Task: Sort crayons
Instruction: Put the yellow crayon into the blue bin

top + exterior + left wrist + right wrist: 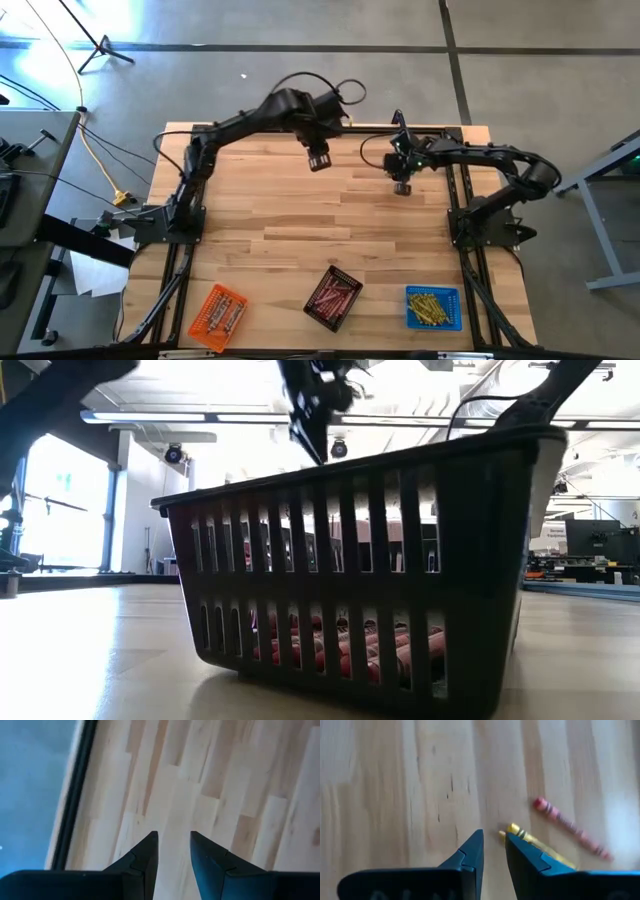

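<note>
The right gripper [492, 847] hovers narrowly parted over a yellow crayon [540, 847] and a red crayon [570, 827] on the table [300, 215]. Left gripper [172, 851] moves, slightly open and empty. Risk: jaws this narrow could nudge the yellow one away.

The wooden table [300, 215] lay bare across its middle, leaving wide passage between the arms at the far edge and the trays at the near edge. Three trays stood in a row, well apart: an orange tray [217, 317] at left, a black tray [332, 297] in the centre, a blue tray [432, 307] at right. Beneath the right gripper [494, 842], a yellow crayon [540, 846] and a red crayon [570, 827] lay loose on the wood.
</note>
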You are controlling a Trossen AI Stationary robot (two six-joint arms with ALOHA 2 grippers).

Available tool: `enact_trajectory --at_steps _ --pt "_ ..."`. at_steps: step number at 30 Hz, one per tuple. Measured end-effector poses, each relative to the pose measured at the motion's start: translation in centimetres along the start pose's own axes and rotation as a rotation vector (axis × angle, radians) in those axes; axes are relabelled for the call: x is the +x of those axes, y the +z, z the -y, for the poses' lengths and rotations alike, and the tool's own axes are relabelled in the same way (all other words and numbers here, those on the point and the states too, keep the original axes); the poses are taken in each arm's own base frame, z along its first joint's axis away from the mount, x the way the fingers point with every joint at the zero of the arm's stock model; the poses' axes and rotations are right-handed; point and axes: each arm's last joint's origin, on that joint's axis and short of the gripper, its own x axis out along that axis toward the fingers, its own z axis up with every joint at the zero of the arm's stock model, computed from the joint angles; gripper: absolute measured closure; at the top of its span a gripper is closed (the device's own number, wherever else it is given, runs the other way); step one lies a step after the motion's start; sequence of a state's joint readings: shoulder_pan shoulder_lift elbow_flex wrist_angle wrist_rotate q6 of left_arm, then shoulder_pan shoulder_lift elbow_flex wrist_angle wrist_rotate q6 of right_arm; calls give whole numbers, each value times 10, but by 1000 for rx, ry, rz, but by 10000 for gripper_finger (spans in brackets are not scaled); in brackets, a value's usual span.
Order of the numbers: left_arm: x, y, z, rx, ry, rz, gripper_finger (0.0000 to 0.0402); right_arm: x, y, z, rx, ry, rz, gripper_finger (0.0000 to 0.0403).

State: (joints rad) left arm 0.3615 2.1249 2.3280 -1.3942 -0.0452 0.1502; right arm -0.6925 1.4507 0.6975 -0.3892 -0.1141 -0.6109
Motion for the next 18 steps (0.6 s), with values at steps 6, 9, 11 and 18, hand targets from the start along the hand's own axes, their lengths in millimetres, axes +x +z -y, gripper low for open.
enact_trajectory --at_steps 6,9,11,18 --pt "-61 -18 1 -52 14 95 300 0 5 2 -372 27 -25 336" --pt "-90 -29 1 -85 39 157 300 3 1 5 -483 29 -52 336" --pt "-109 -36 0 -108 70 198 300 7 -1 6 -530 31 -80 336" --pt "-154 -59 -3 -195 219 296 300 23 -6 11 -600 46 -146 336"
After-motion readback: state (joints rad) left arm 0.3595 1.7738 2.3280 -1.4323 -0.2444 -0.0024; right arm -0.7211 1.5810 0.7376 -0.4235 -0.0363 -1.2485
